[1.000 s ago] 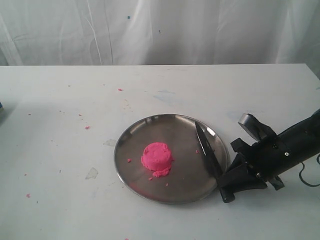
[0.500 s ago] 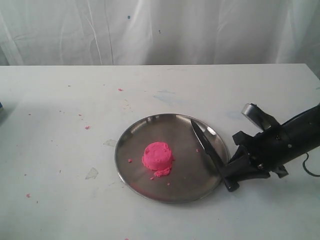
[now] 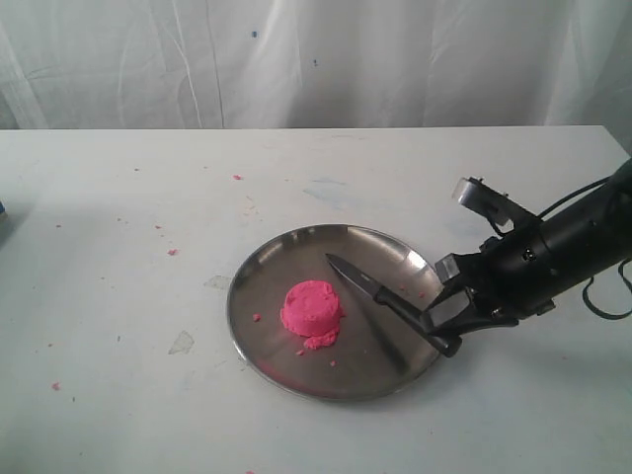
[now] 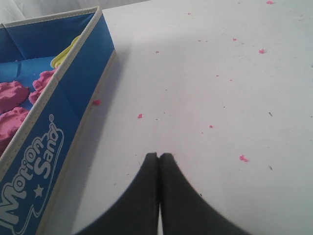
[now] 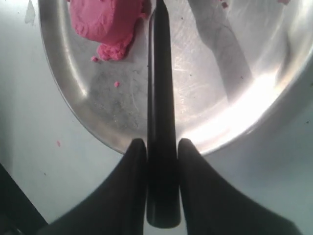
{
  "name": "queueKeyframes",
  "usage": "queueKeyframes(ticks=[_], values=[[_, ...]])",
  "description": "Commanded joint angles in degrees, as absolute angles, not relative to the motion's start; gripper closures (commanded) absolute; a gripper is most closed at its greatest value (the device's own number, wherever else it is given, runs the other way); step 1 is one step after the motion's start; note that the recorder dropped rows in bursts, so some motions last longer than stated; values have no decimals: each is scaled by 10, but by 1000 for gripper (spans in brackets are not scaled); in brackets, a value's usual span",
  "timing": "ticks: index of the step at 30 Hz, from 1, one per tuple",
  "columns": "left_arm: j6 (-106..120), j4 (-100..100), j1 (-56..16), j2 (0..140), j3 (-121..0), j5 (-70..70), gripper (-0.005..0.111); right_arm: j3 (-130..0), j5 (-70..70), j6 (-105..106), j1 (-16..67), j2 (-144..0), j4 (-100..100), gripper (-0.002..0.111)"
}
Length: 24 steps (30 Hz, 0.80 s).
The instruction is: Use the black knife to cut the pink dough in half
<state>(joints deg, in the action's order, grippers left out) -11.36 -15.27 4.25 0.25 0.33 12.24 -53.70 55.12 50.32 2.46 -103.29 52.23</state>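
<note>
Blue cardboard forms the wall of a box (image 4: 58, 112) just beside the left gripper (image 4: 159, 157), seen mainly from the left wrist; pink sand lumps (image 4: 14, 98) lie inside it. That gripper's two black fingers (image 4: 146, 196) are pressed together with nothing between them, over bare white table (image 4: 220, 88) dotted with pink crumbs (image 4: 242, 158).

In the exterior view, more crumbs (image 3: 172, 252) speckle the left part of the table (image 3: 118, 395). Near the middle sits a round steel plate (image 3: 259, 351). The pink dough (image 3: 311, 308) rests on the plate as one whole rounded mound, left of the plate's centre, with small bits spilled at its near edge.

The black knife (image 3: 380, 296) lies slanted over the right half of the plate, its tip pointing toward the dough and stopping just beside the mound; whether it touches cannot be told. The handle end sits at the plate's right rim, clamped in the right gripper (image 3: 441, 331). From the right wrist, the two fingers (image 5: 129, 191) squeeze the handle (image 5: 161, 147) on both sides, the blade running out over the plate beside the dough (image 5: 105, 19).
</note>
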Motion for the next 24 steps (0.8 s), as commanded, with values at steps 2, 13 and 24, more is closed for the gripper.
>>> queueKeyframes(ticks=[2, 13, 24], values=[[-114, -152, 40, 0, 0, 121, 107, -538, 540, 510, 47, -1035, 489, 108], [-114, -152, 40, 0, 0, 121, 107, -540, 506, 508, 103, -1047, 445, 108], [-114, -152, 40, 0, 0, 121, 107, -540, 496, 504, 103, -1057, 440, 108]])
